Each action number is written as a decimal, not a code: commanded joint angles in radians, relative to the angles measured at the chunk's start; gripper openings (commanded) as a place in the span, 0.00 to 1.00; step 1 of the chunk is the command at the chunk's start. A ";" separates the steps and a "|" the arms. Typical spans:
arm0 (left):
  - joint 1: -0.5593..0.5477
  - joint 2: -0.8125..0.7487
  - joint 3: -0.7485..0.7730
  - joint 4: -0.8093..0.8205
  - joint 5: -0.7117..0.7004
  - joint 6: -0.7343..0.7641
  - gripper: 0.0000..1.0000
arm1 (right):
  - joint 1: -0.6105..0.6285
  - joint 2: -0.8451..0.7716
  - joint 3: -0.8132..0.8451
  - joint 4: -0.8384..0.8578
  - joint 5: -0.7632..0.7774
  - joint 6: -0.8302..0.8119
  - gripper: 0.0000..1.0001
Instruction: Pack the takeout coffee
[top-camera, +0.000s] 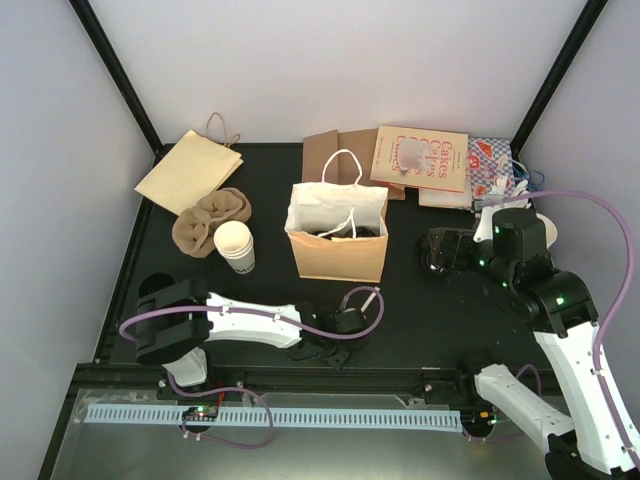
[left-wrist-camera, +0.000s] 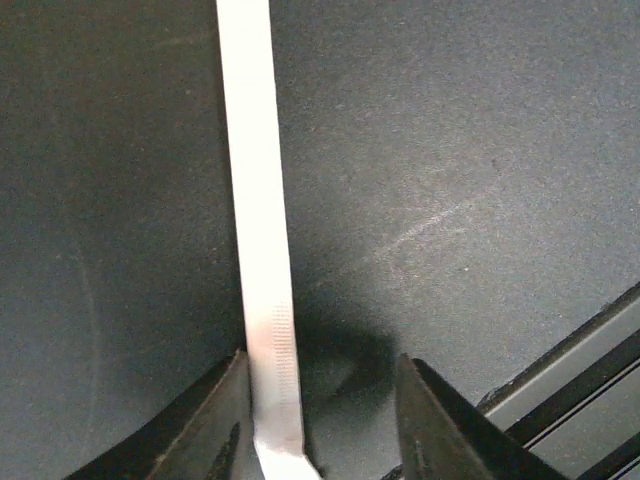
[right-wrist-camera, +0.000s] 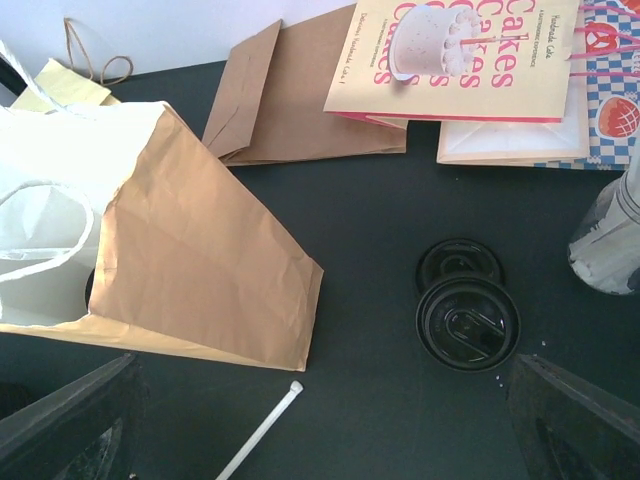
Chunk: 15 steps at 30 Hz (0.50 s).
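Takeout coffee (top-camera: 345, 232): apparently the dark round shape inside the upright paper bag (top-camera: 335, 258), though this is uncertain. Nearest, the left gripper (left-wrist-camera: 322, 368) is half spread around a white stick (left-wrist-camera: 262, 250), with one finger touching it. The right gripper (right-wrist-camera: 320, 400) is fully spread above two black lids (right-wrist-camera: 467, 320). Flat bags (right-wrist-camera: 300, 100) lie behind.

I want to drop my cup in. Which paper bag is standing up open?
The tan bag with white handles, in the middle. The pale bag and brown bags farther back lie flat and folded.
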 joint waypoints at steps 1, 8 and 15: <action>-0.006 0.033 0.028 0.017 -0.003 -0.019 0.37 | 0.002 -0.023 -0.013 -0.006 0.018 0.008 1.00; -0.008 -0.034 0.045 0.020 0.013 0.007 0.12 | 0.001 -0.031 -0.017 -0.050 0.023 0.018 1.00; -0.016 -0.181 0.076 0.014 0.007 0.051 0.03 | 0.002 -0.049 0.031 -0.095 0.022 0.027 1.00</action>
